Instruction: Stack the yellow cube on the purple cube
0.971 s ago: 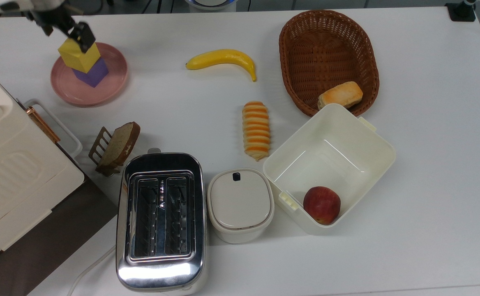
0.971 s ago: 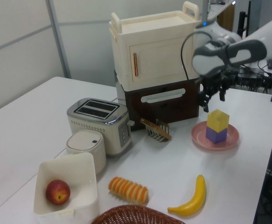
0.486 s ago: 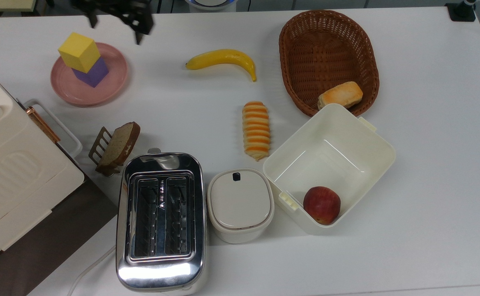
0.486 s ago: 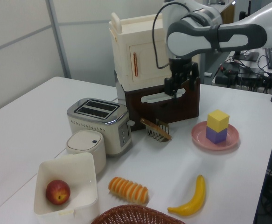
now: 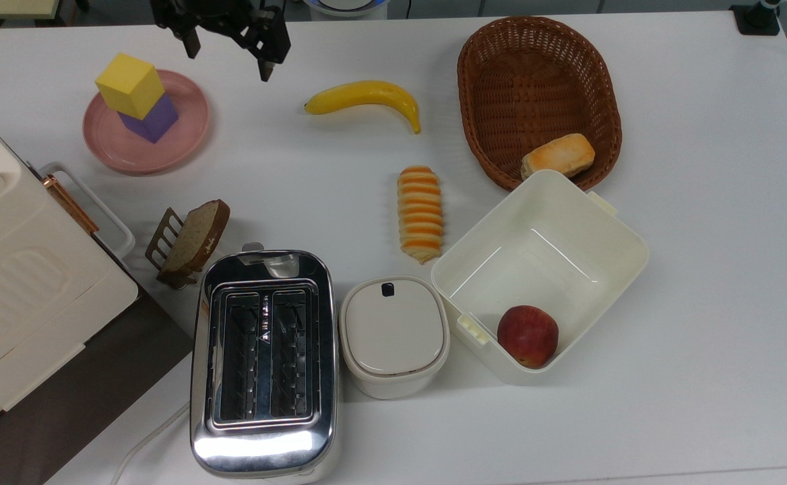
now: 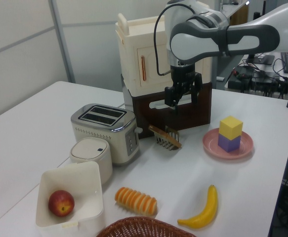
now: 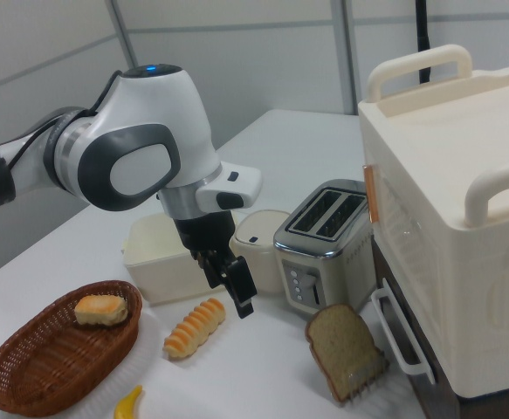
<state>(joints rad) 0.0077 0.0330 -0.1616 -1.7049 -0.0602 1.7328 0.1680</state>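
Observation:
The yellow cube (image 5: 129,85) rests on top of the purple cube (image 5: 158,122), turned slightly askew, and both stand on a pink plate (image 5: 184,138) at the top view's upper left. In the left view the yellow cube (image 6: 231,127) sits on the purple cube (image 6: 228,143) on the plate (image 6: 245,148). My gripper (image 5: 228,54) hangs open and empty, off to the top view's right of the plate, apart from the cubes. It appears in the left view as the gripper (image 6: 185,98) in front of the cabinet, and in the right view as the gripper (image 7: 230,284) above the table.
A banana (image 5: 365,96) lies just to the top view's right of the gripper. Further off are a wicker basket (image 5: 535,67) with a bread roll (image 5: 558,156), a striped pastry (image 5: 420,213), a white bin (image 5: 569,222) with an apple (image 5: 527,335), a toaster (image 5: 263,360), a lidded pot (image 5: 393,333), toast in a rack (image 5: 191,241) and a cream cabinet (image 5: 9,283).
The gripper has let go of the yellow cube, risen and swung away to the top view's right. The yellow cube stays on the purple cube.

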